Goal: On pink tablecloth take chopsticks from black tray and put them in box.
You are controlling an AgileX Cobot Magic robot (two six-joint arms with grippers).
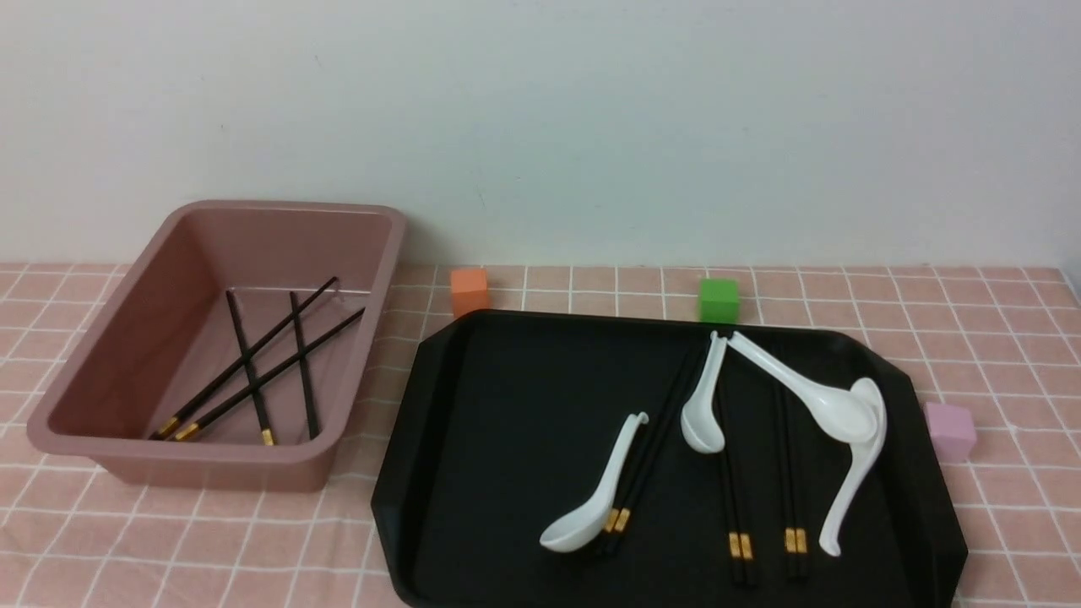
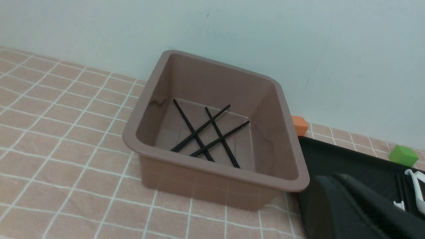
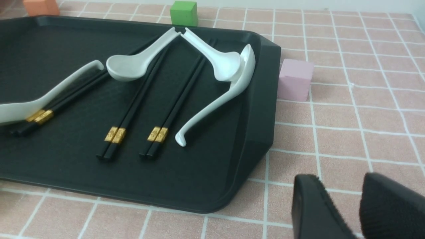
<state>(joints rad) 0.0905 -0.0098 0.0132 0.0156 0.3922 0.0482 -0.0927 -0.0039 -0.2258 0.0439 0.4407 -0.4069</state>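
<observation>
Starting with the front view, three pairs of chopsticks (image 1: 790,490) lie on the black tray (image 1: 507,439) at the desk's near right, among white spoons (image 1: 832,405). Their long axes run roughly from near edge to far edge, gold bands nearward, and four more sticks (image 1: 251,371) cross inside the box (image 1: 101,355) on the desk's left side. Neither arm shows here. From the left wrist, the left gripper (image 2: 348,205) is only a dark mass near the box's right-hand corner; whether it is parted I cannot tell. From the right wrist, the right gripper (image 3: 357,212) hangs over the pink tablecloth (image 3: 348,99) just off the tray's near right corner, fingers slightly apart and empty. The rightmost pair (image 3: 176,106) lies nearest it, so the right arm looks better placed, reaching in toward the left edge and closing across the sticks.
</observation>
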